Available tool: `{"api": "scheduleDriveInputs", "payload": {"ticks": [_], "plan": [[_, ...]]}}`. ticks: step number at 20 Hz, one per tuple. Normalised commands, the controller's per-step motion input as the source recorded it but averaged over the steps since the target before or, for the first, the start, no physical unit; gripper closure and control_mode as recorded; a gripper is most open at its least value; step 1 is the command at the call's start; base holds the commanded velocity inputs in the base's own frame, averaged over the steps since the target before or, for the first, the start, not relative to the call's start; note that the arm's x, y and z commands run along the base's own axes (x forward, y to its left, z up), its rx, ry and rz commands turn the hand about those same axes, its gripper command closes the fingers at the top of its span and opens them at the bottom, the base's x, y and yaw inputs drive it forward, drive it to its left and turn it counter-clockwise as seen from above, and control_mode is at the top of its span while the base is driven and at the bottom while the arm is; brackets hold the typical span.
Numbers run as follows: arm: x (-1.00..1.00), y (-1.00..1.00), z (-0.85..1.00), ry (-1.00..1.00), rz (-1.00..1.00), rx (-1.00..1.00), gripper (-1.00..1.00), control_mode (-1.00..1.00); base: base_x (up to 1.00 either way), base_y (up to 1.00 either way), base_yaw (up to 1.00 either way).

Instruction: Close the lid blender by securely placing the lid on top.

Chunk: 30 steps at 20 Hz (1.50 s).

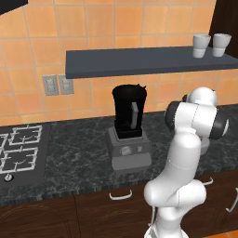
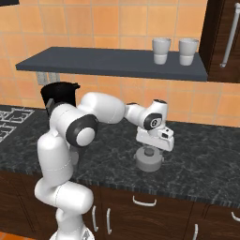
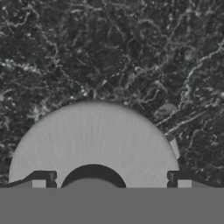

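The gripper point(image 2: 151, 146) hangs just over the lid point(image 2: 149, 161), its fingers point(image 3: 43, 179) parted either side of the half-hidden knob, nothing grasped. The lid lies flat near the bench's point(image 2: 201, 159) front edge. The arm's bent elbow hides most of the blender point(image 1: 128, 130) from the right; the left base view shows it whole, uncapped, well apart.

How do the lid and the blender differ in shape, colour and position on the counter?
The lid is a low, round, light-grey disc lying flat; the blender stands tall, a black jar on a boxy grey base. The lid sits under the gripper; the blender stands apart to the left, its jar open. Both rest on the dark counter.
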Motion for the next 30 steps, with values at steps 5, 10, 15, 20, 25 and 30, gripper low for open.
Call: {"api": "scheduleDriveInputs", "payload": {"ticks": [5,10,15,20,25,30], "plan": [[-0.06,0.0,-0.02,0.0,0.0,0.0,-1.0,-1.0,0.0,0.0,0.0],[-0.03,0.01,0.0,0.0,0.0,0.01,-1.0,-1.0,0.0,0.0,0.0],[-0.06,0.08,0.0,0.0,0.0,0.0,-1.0,-1.0,0.0,0.0,0.0],[-0.06,0.0,0.0,0.0,0.0,0.0,-1.0,-1.0,0.0,0.0,0.0],[-0.12,0.0,-0.02,0.0,0.0,0.0,-1.0,-1.0,0.0,0.0,0.0],[-0.05,0.04,0.0,0.0,0.0,0.0,-1.0,-1.0,0.0,0.0,0.0]]}}
